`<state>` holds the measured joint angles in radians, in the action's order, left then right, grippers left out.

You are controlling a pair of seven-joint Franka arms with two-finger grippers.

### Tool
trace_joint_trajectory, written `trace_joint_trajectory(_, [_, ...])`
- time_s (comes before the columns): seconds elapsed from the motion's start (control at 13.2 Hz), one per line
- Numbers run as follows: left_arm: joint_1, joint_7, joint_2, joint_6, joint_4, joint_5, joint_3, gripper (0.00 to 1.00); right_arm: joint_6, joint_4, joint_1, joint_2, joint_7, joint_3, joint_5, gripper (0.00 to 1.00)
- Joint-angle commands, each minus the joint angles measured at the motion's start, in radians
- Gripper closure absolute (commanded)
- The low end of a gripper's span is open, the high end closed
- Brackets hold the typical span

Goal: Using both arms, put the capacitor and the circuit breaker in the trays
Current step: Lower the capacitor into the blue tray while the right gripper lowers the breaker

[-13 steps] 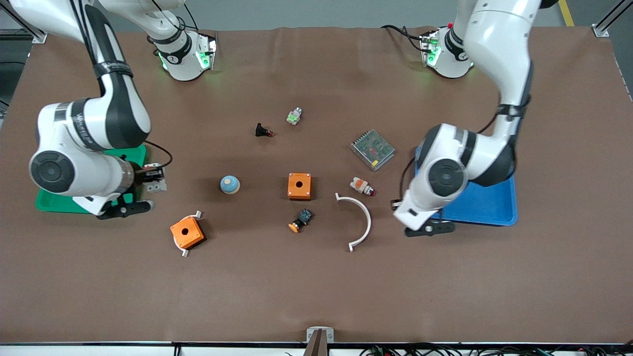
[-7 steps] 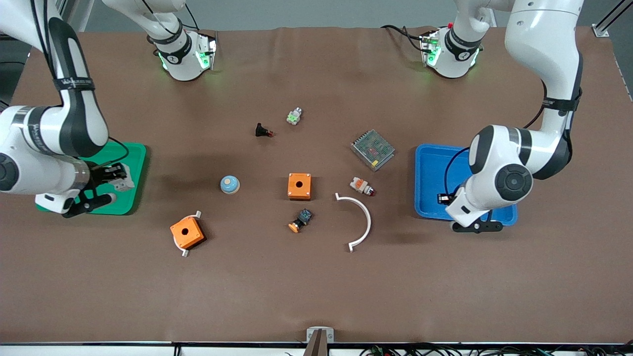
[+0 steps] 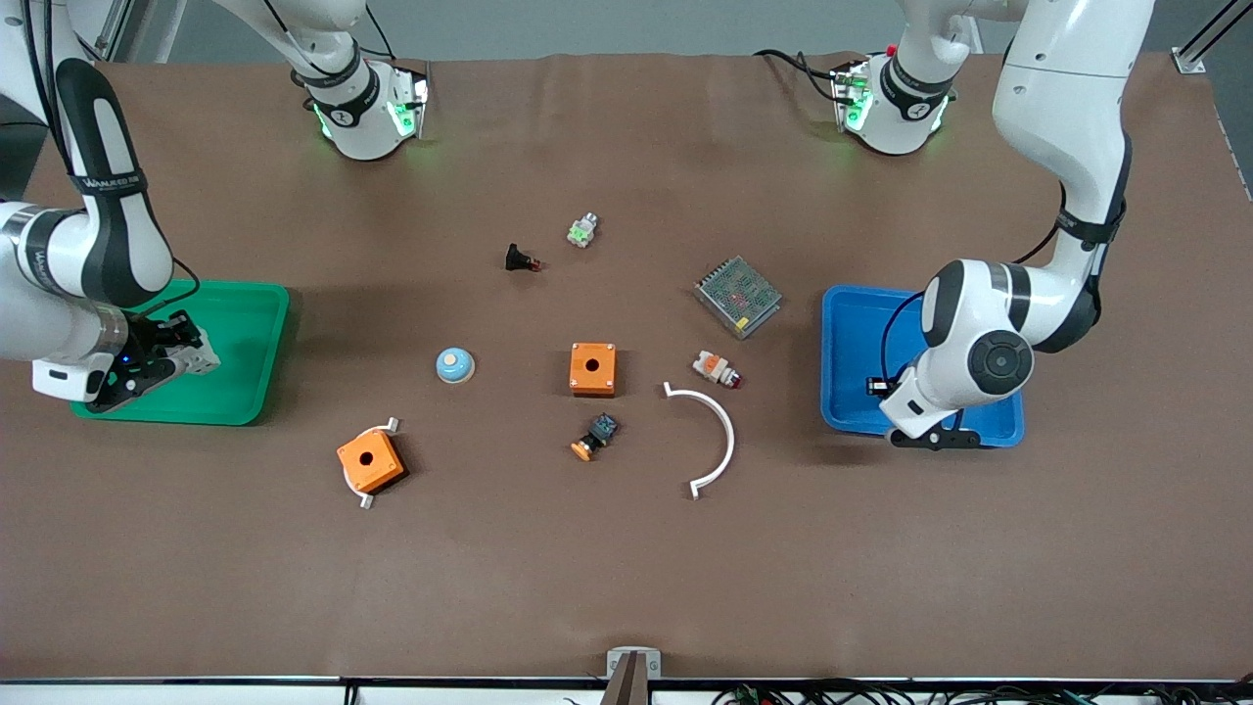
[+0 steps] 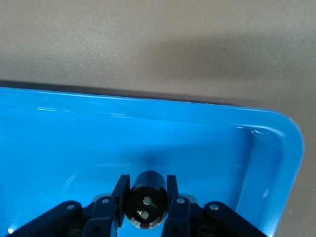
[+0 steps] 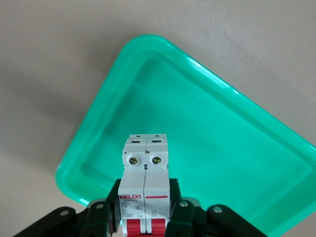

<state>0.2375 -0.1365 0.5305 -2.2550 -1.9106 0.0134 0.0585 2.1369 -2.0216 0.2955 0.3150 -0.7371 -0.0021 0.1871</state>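
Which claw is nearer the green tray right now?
Right. The right claw holds the circuit breaker over the green tray; the left claw holds the capacitor over the blue tray.

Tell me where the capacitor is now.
The capacitor is held in the left hand, over the blue tray at the left arm's end of the table.

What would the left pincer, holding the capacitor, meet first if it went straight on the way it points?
Most likely the blue tray's floor: the left pincer, shut on the capacitor, points into it, and nothing shows between.
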Motion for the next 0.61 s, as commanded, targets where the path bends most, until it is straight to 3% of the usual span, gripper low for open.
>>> trace_joint_trajectory(0.0, [-0.004,0.009,-0.017,-0.018,-0.022,-0.013,-0.002,0.66,0.144,-0.100,0.074,-0.036,-0.068,0.021,0.035,0.99])
trace_joint_trajectory(0.08, [-0.003,0.009,-0.017,-0.018,-0.022,-0.013,-0.002,0.44,0.167,-0.109,0.088,-0.030,-0.080,0.019,0.035,0.99])
trace_joint_trajectory(0.23, [0.003,0.009,-0.017,-0.018,-0.018,-0.013,-0.002,0.14,0.213,-0.115,0.102,-0.004,-0.087,0.019,0.035,0.98])
trace_joint_trajectory(0.38, [0.005,0.009,-0.030,-0.015,-0.007,-0.013,-0.002,0.02,0.225,-0.114,0.114,0.022,-0.087,0.021,0.035,0.91])
trace_joint_trajectory(0.45, [0.005,0.009,-0.046,-0.012,0.001,-0.013,-0.002,0.01,0.230,-0.112,0.113,0.032,-0.087,0.021,0.035,0.71])
trace_joint_trajectory(0.53, [0.002,0.008,-0.066,-0.011,0.011,-0.013,-0.002,0.01,0.230,-0.111,0.114,0.035,-0.087,0.021,0.035,0.61])
